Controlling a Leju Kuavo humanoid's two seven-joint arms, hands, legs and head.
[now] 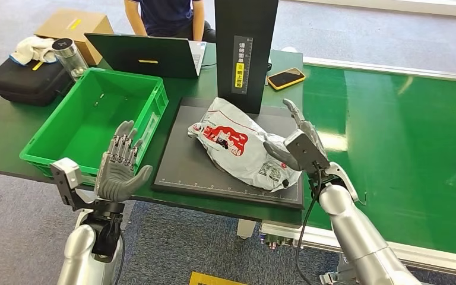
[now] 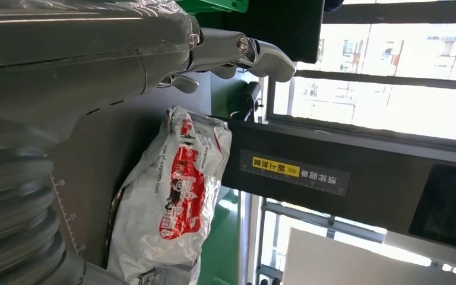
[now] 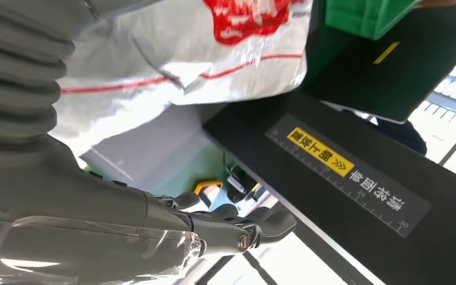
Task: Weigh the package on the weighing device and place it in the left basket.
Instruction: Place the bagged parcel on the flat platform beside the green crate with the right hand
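You have the package [image 1: 240, 148] lying on the weighing device [image 1: 196, 172], both your left hand [image 1: 119, 166] and right hand [image 1: 297, 145] spread and empty, with the green basket [image 1: 53, 151] unfilled.

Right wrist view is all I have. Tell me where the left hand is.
Observer: The left hand is raised with its fingers up and apart. It holds nothing and is at the near right corner of the green basket.
Operator: Report what is in that basket.
Observer: Nothing is in it; its floor is bare. It stands directly left of the black weighing platform.
Operator: Give me the whole package.
Observer: The grey and red package lies flat on the platform. The right hand is at its right end with its fingers apart. I cannot tell whether the thumb touches it.
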